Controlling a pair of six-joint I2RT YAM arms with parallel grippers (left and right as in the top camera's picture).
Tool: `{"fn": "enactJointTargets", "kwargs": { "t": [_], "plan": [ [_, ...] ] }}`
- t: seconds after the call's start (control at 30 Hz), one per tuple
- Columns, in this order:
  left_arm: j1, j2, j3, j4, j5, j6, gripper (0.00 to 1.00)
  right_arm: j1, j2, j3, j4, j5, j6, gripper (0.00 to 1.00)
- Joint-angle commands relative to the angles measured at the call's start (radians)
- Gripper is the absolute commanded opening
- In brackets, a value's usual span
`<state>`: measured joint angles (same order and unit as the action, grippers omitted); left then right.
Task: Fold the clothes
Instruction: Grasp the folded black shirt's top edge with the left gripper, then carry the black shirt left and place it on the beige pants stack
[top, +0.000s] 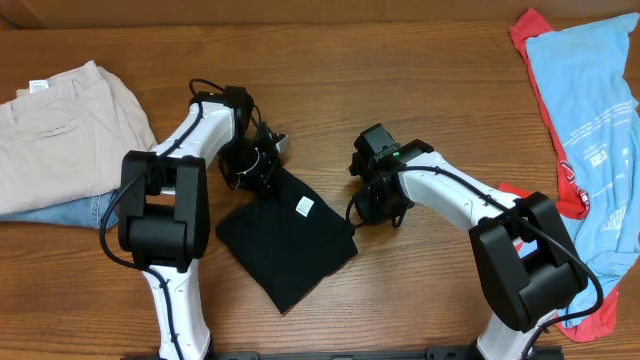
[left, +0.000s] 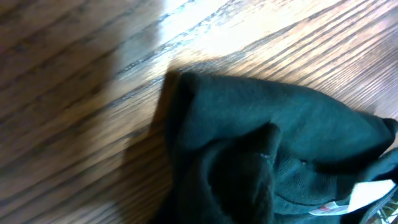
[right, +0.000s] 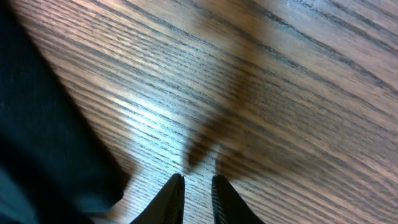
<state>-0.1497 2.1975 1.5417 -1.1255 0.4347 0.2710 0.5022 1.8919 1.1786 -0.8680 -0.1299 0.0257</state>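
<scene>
Limp black garment (top: 285, 235) being folded
Corners are being favoured for pinching. Right gripper (right: 197, 188) is being held nearly closed, empty; left gripper (top: 255, 165) is holding the garment.

The garment (top: 285, 245) is black with a white label (top: 305, 206), the trousers (top: 60, 130) beige, the shirt (top: 600, 100) light blue, the tee (top: 525, 35) red

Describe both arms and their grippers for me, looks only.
Both the left arm and right arm have white link shells, bulky black joint housings and thin black cables looped alongside. The left gripper and right gripper are black; the right's fingers taper to points. A green light glows near the right wrist.
</scene>
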Motion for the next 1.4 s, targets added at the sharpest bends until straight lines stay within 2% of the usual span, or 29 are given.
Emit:
{"fn": "enactJointTargets", "kwargs": {
  "t": [0.0,0.07,0.13,0.2,0.33,0.43,0.63,0.73,1.07,1.23,1.37],
  "plan": [
    [-0.002,0.032,0.015,0.002,0.016,0.021,0.04,0.000,-0.001,0.023,-0.002,0.003,0.005,0.19],
    [0.009,0.027,0.043,-0.019,0.031,0.021,0.04,0.000,-0.001,0.024,-0.015,0.010,0.013,0.14],
    [0.031,0.014,0.079,-0.048,0.025,0.004,0.04,-0.009,-0.002,0.035,-0.046,0.076,0.113,0.04],
    [0.062,-0.009,0.121,-0.069,-0.023,-0.037,0.04,-0.029,-0.007,0.054,-0.084,0.130,0.182,0.04],
    [0.145,-0.089,0.196,-0.078,-0.198,-0.141,0.04,-0.084,-0.039,0.083,-0.140,0.145,0.192,0.04],
    [0.198,-0.159,0.230,-0.078,-0.282,-0.158,0.04,-0.119,-0.067,0.085,-0.149,0.145,0.192,0.05],
    [0.278,-0.305,0.248,-0.003,-0.608,-0.203,0.04,-0.154,-0.090,0.085,-0.158,0.144,0.192,0.05],
    [0.300,-0.347,0.248,0.035,-0.696,-0.208,0.04,-0.155,-0.090,0.085,-0.165,0.144,0.192,0.05],
    [0.376,-0.367,0.248,0.185,-0.782,-0.177,0.04,-0.155,-0.090,0.085,-0.185,0.144,0.192,0.06],
    [0.452,-0.367,0.248,0.261,-0.772,-0.179,0.04,-0.155,-0.090,0.085,-0.193,0.144,0.192,0.06],
    [0.527,-0.367,0.248,0.298,-0.676,-0.178,0.06,-0.155,-0.090,0.085,-0.194,0.144,0.192,0.06]
  ]
}}
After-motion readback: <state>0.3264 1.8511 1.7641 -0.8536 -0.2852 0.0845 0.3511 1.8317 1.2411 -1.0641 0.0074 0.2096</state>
